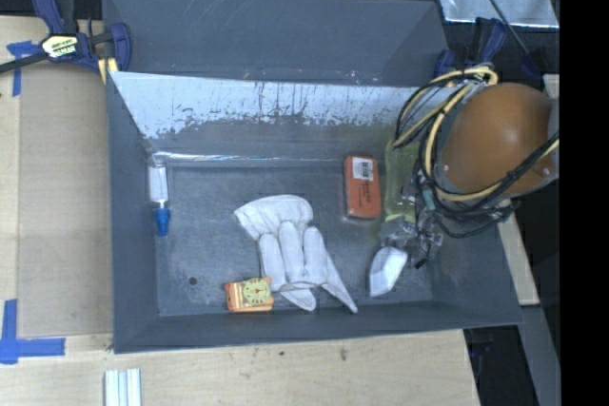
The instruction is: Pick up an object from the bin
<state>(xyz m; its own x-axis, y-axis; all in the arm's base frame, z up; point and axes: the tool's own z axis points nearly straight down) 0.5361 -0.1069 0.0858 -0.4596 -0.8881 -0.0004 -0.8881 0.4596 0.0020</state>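
Tool [412,246] low at right, white lump [385,273] just beside

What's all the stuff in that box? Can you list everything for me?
bin: one, grey, middle of the view
tube: one, white with a blue tip, left of the floor
glove: one, white, centre of the floor
small box: one, orange and yellow, front, by the glove
flat block: one, orange-brown with a label, right of centre
lump: one, white, front right, beside the hand
arm cover: one, orange-brown, cabled, right
hand: one, dark, over the bin's right side
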